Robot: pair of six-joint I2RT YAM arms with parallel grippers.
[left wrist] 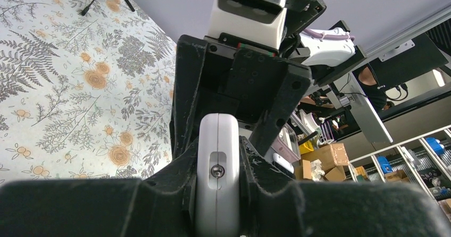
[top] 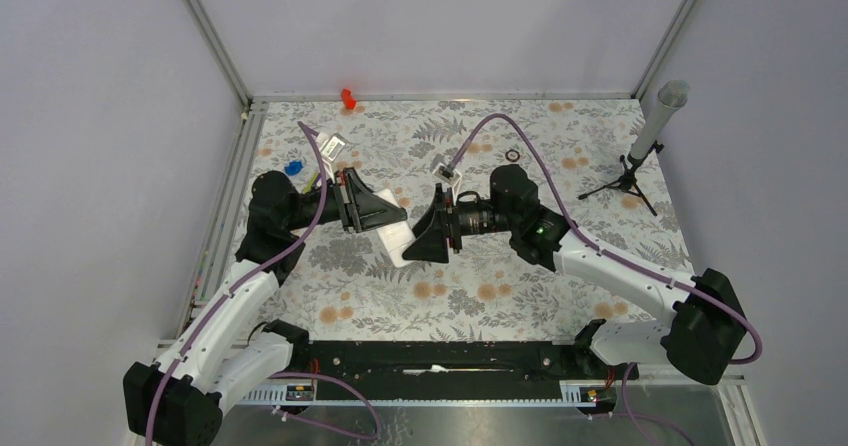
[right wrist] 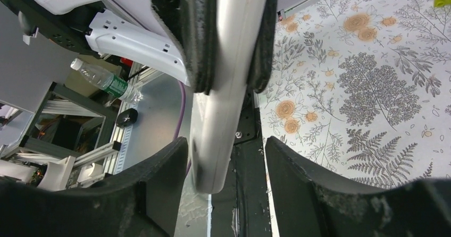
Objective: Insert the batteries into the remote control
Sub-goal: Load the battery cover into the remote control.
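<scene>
Left hand clamped on remote control; right hand part open, astride its end.

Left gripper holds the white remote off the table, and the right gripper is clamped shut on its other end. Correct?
One error. The left gripper does hold the remote off the table, but the right gripper is not clamped: the right wrist view shows its jaws open, straddling the remote's end with a gap.
</scene>
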